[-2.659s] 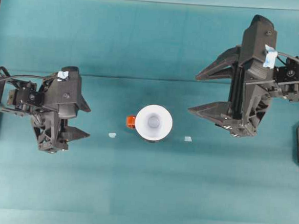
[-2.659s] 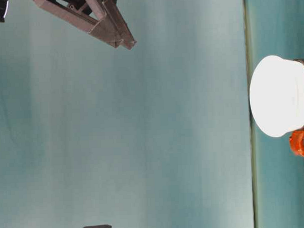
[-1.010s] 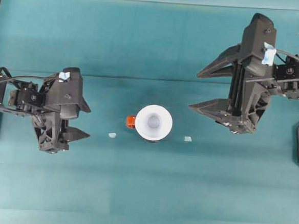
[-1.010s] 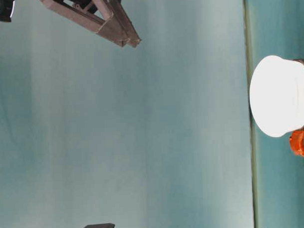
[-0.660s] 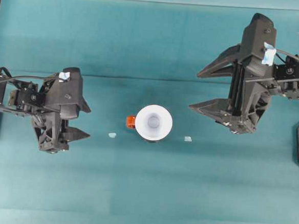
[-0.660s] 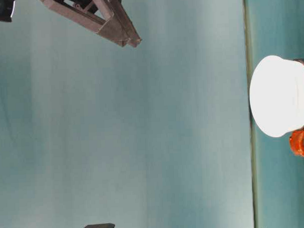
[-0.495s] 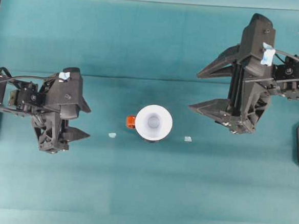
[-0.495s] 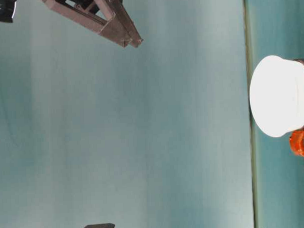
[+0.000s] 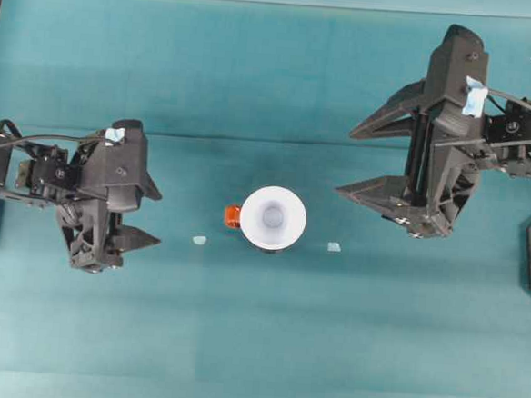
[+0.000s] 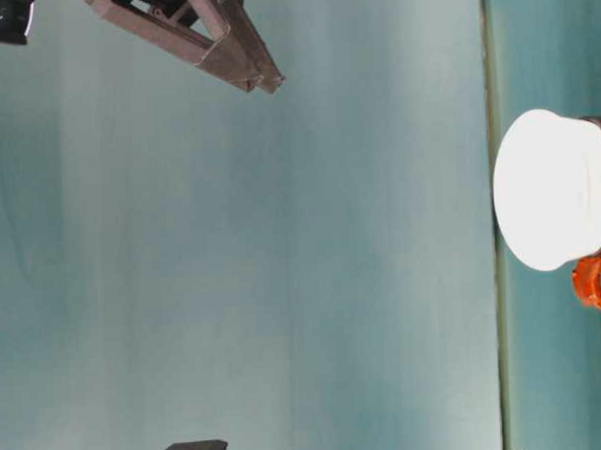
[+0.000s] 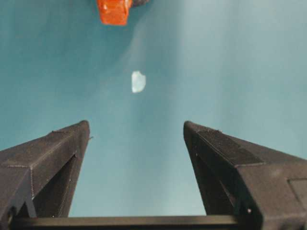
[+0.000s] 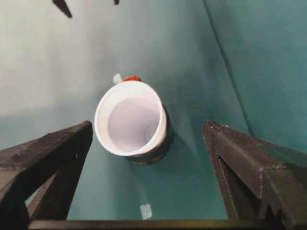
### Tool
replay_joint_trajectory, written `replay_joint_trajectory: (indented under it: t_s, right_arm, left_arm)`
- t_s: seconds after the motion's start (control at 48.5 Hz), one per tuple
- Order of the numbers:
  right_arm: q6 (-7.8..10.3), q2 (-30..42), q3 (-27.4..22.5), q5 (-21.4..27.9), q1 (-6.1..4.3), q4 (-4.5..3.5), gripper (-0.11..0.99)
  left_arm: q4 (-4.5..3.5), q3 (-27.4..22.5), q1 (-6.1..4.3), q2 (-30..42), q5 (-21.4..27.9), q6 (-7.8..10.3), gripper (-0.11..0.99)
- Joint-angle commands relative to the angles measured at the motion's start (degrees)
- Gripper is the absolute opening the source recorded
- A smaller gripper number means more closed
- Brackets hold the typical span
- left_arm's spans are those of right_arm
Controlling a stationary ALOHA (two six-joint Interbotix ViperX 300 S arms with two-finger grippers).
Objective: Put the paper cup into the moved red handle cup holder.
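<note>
The white paper cup (image 9: pixel 273 218) sits upright inside the black red handle cup holder (image 12: pixel 162 143) at the table's middle. The holder's orange-red handle (image 9: pixel 232 217) points toward the left arm. My left gripper (image 9: pixel 159 217) is open, low, and well to the left of the handle (image 11: pixel 114 10), holding nothing. My right gripper (image 9: pixel 345 163) is wide open, raised, to the right of and behind the cup (image 12: pixel 130 117), and empty. At table level the cup (image 10: pixel 551 189) fills the holder, with the handle (image 10: pixel 594 284) beside it.
Two small pale tape scraps lie on the teal cloth, one left of the handle (image 9: pixel 199 240) and one right of the cup (image 9: pixel 334 247). Dark arm bases stand at both side edges of the table.
The right gripper has drifted slightly toward the back, still open. The cup, the holder and the left gripper have not moved.
</note>
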Motion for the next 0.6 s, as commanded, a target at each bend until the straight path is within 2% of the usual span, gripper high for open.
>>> replay_joint_trajectory:
  t_s: [0.0, 0.577]
  right_arm:
    - [-0.09, -0.26, -0.53, -0.70, -0.09, 0.00, 0.73]
    - [0.00, 1.32, -0.53, -3.34, -0.09, 0.00, 0.73]
  left_arm:
    - [0.09, -1.05, 0.09, -0.18, -0.62, -0.09, 0.85]
    - [0.09, -0.97, 0.00, 0.00, -0.70, -0.18, 0.85]
